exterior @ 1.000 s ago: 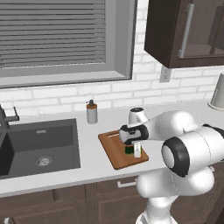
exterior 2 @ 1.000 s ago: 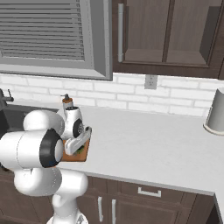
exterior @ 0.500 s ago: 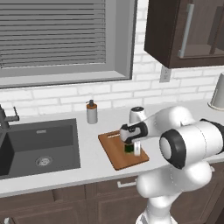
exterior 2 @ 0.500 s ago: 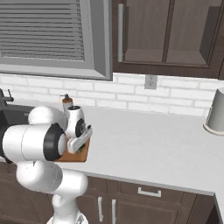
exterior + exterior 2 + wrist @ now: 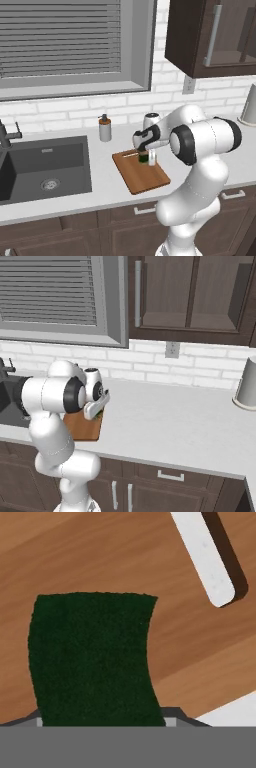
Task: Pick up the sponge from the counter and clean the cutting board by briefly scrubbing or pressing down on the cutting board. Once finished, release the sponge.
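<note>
Sponge [image 5: 92, 657], dark green, sits pinched in the hand [image 5: 145, 158] against the wooden cutting board [image 5: 141, 174] near its slot; no writing is readable anywhere.

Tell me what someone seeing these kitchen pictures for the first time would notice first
The big white robot arm bends over the middle of the counter, its gripper holding a dark green sponge down on the reddish-brown cutting board. The hand view shows the sponge lying on the wood near the board's slot handle. Left of the board sits the dark inset sink, with a soap dispenser at the wall.
</note>
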